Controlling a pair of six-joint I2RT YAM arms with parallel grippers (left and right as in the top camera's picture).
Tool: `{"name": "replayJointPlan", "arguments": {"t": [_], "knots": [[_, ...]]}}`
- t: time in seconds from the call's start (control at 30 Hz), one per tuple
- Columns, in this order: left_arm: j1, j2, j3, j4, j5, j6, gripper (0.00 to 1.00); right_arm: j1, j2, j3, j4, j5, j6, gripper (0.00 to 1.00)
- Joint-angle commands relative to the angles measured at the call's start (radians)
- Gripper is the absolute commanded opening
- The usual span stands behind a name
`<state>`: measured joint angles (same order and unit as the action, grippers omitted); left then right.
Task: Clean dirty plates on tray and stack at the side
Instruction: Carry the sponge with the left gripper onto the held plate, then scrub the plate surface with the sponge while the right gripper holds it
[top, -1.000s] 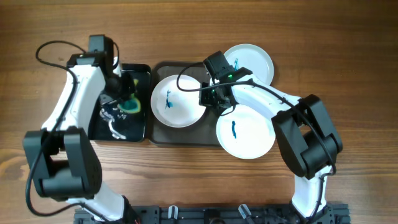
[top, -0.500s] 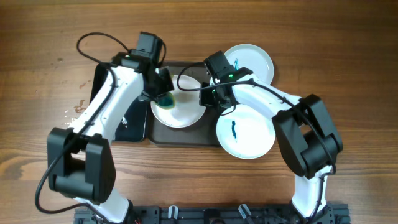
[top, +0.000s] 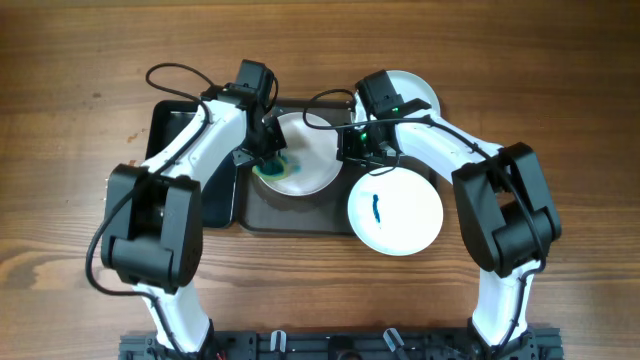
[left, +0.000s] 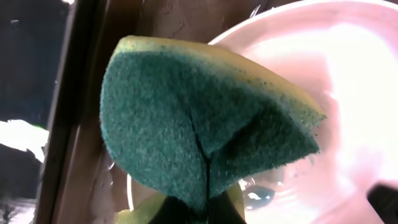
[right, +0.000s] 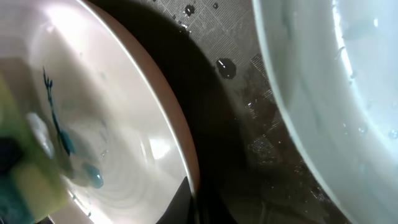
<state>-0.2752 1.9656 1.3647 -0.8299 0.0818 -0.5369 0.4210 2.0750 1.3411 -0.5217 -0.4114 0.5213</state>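
Three white plates show in the overhead view. One plate (top: 310, 158) sits tilted on the dark tray (top: 300, 215); my right gripper (top: 345, 152) is shut on its right rim (right: 180, 155). My left gripper (top: 268, 160) is shut on a green and yellow sponge (left: 205, 130) and presses it on this plate's left side, over a blue smear (right: 59, 127). A second plate (top: 395, 212) with a blue smear lies at the tray's right. A third plate (top: 415, 92) lies behind, partly hidden by my right arm.
A smaller black tray (top: 175, 130) lies left of the dark tray, mostly under my left arm. Water drops wet the dark tray's floor (right: 249, 124). The wooden table (top: 560, 120) surrounds everything.
My left gripper carried the sponge from the black tray rightwards onto the plate's left side. My right gripper shifted slightly right and back, and the plate moved right with it.
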Motion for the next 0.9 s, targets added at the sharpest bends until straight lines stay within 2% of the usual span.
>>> {"name": "replayJointPlan", "arguments": {"t": [0.0, 0.3, 0.5, 0.63, 0.7, 0.87], "knots": [[-0.012, 0.038, 0.021, 0.025, 0.031, 0.011, 0.04, 0.008, 0.013, -0.008, 0.008, -0.049, -0.03, 0.04], [-0.074, 0.071, 0.021, 0.065, 0.078, 0.032, 0.04, 0.045, 0.013, -0.007, 0.013, -0.026, -0.047, 0.04], [-0.103, 0.099, 0.021, 0.093, 0.196, 0.035, 0.04, 0.045, 0.013, -0.007, 0.012, -0.026, -0.047, 0.04], [-0.095, 0.099, 0.022, 0.143, 0.311, 0.097, 0.04, 0.045, 0.013, -0.007, 0.013, -0.026, -0.047, 0.04], [-0.085, 0.099, 0.022, 0.138, 0.308, 0.115, 0.04, 0.045, 0.013, -0.007, 0.013, -0.026, -0.047, 0.04], [-0.05, 0.099, 0.022, 0.047, 0.078, 0.016, 0.04, 0.045, 0.013, -0.007, 0.013, -0.021, -0.047, 0.04]]}}
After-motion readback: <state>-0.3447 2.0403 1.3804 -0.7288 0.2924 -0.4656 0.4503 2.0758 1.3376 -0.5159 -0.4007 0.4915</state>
